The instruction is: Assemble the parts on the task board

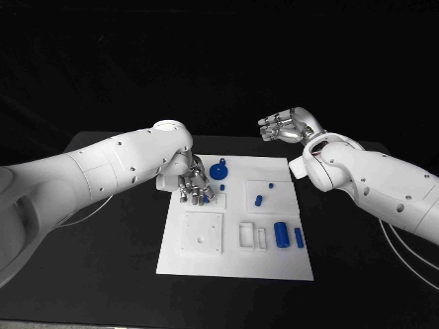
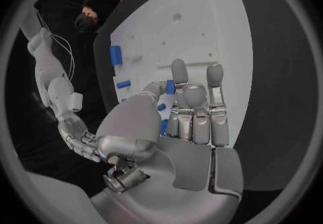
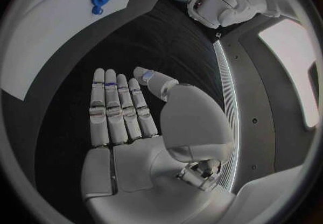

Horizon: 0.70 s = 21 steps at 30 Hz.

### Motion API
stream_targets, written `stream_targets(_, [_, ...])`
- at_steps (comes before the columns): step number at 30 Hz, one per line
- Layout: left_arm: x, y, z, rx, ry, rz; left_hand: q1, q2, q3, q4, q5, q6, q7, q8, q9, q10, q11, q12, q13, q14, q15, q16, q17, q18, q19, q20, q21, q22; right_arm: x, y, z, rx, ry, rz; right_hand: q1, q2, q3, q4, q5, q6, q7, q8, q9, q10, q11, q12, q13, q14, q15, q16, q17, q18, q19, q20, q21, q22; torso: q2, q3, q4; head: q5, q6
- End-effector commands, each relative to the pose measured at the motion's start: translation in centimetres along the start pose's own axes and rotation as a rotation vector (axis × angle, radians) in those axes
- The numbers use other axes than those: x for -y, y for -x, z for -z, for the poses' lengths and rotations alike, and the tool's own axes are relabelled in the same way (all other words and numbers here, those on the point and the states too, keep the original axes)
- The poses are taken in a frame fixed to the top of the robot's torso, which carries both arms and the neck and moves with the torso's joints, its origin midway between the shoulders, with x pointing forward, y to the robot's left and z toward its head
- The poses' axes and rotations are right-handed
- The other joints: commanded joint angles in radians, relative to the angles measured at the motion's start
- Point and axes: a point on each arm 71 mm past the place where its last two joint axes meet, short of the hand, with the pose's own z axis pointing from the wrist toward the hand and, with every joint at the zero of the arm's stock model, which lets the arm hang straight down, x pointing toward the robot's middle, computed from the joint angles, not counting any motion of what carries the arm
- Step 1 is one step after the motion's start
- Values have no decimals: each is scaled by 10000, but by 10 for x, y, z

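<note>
The black table [image 1: 101, 260] spans the head view, and the white rectangular task board [image 1: 279, 264] lies at its centre, running from mid-frame toward the lower centre. The left hand [image 1: 194, 184], silver and many-fingered, hangs over the board's upper left corner, fingers straight, close together and pointing down at the board; the left wrist view shows a small blue piece between the thumb and fingers, though whether the tips touch the surface cannot be told. The right hand [image 1: 287, 127] is raised off the board, above the table's far edge in the upper centre-right of the frame, fingers extended side by side and holding nothing in the right wrist view. On the board, the round blue disc part [image 1: 219, 170] sits near the upper edge, just right of the left hand. The large blue cylinder [image 1: 280, 229] and the slimmer blue cylinder [image 1: 299, 238] lie side by side at the lower right. The short blue peg [image 1: 259, 201] rests right of centre.
</note>
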Motion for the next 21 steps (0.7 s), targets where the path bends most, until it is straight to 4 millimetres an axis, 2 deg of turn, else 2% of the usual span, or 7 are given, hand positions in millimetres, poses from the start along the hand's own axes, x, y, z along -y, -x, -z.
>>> stream_targets(1, [2, 1, 0, 179, 69, 3, 167, 226, 1432, -1470, -35, -4, -56, 52, 13, 126, 4, 69, 10, -16, -23, 50, 12, 15, 59, 5, 65, 200, -1, -2, 0, -155, 108, 52, 5, -90, 2, -19, 38, -62, -5, 2, 8, -60, 17, -32, -15, -80, -10, -34, -15, 119, -77, -16, 30, -14, 3, -9, 4, -6, -17])
stream_targets(7, [1, 2, 0, 262, 92, 28, 168, 225, 1431, -1473, -41, -5, -58, 57, 23, 137, 1, 89, 21, -3, -25, 53, 17, 18, 70, 4, 67, 201, -1, -2, 0, -162, 109, 49, 5, -90, 2, -19, 38, -62, -5, 2, 8, -60, 17, -32, -15, -80, -10, -34, -15, 119, -77, -16, 30, -14, 2, -8, 6, -38, -57])
stream_targets(21, [1, 0, -2, 158, 92, 13, 164, 235, 1431, -1474, -76, -10, -60, 61, 44, 120, -1, 123, 42, 8, -29, 56, 28, 17, 78, 2, 73, 201, -1, -3, 0, -175, 109, 44, -13, -86, -3, -10, 48, -59, -6, 5, 9, -61, 18, -32, -15, -84, -8, -35, -15, 118, -80, -14, 30, -14, -1, -7, 0, -36, -68])
